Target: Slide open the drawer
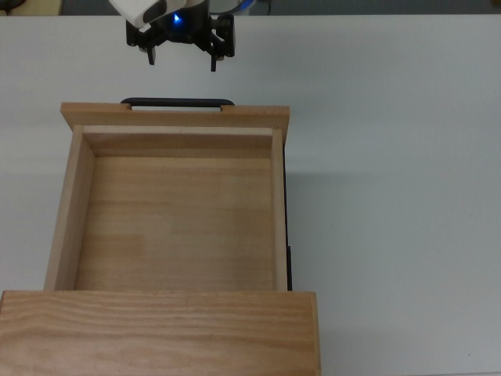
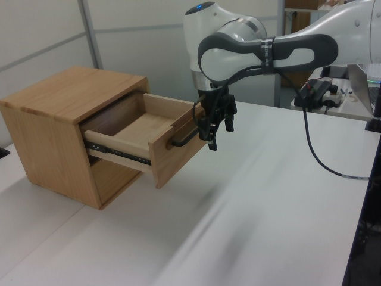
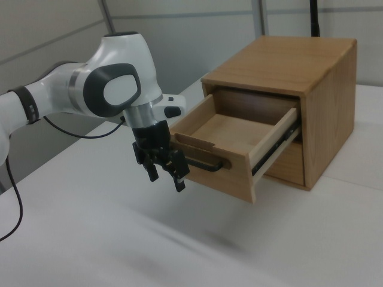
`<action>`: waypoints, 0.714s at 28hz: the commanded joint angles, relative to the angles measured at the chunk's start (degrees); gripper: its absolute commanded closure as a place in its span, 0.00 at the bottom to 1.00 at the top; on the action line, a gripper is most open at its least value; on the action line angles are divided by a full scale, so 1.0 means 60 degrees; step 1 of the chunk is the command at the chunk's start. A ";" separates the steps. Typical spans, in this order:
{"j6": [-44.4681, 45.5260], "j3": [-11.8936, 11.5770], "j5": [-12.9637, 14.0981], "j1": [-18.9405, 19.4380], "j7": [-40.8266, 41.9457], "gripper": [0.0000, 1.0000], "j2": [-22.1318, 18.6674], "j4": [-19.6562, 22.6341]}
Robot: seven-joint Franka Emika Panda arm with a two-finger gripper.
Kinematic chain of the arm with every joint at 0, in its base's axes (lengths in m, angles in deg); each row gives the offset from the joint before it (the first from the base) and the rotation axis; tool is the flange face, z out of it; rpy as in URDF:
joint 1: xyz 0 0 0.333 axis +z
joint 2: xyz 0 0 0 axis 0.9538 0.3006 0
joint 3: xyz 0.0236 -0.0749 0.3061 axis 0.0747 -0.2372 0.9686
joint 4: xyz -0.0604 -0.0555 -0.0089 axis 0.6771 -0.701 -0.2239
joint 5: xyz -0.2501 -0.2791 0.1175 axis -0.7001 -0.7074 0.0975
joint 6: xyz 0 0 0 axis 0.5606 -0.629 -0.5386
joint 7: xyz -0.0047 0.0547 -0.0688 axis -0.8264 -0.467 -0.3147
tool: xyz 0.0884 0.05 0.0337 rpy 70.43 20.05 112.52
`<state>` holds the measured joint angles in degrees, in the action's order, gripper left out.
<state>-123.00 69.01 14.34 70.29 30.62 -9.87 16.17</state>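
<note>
The light wood drawer (image 1: 176, 223) stands pulled far out of the cabinet (image 1: 156, 333), and its inside holds nothing. Its slim black bar handle (image 1: 177, 102) runs along the front panel (image 1: 176, 115). My gripper (image 1: 182, 59) hangs open just beyond the handle, apart from it, with nothing between its fingers. In the left view the gripper (image 2: 213, 128) hovers just off the handle (image 2: 186, 137) at the drawer's front (image 2: 178, 156). In the right view the gripper (image 3: 166, 179) sits to the left of the handle (image 3: 203, 164) and the drawer (image 3: 233, 134).
The cabinet (image 2: 56, 128) stands on a white table (image 1: 391, 196). The black drawer slide rail (image 1: 288, 235) shows along the drawer's side. A black cable (image 2: 321, 149) trails from the arm at the left view's right. Desks with equipment stand behind.
</note>
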 commanded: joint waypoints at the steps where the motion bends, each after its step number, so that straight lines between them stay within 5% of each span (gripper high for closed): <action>1: 0.0092 -0.0082 0.0039 0.0018 0.0269 0.00 0.0022 -0.0133; 10: 0.0092 -0.0097 0.0097 0.0018 0.0269 0.00 -0.0007 -0.0133; 20: 0.0092 -0.0112 0.0727 -0.0217 0.0299 0.00 -0.0095 -0.0308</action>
<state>-123.00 68.72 16.78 69.50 30.79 -9.88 15.37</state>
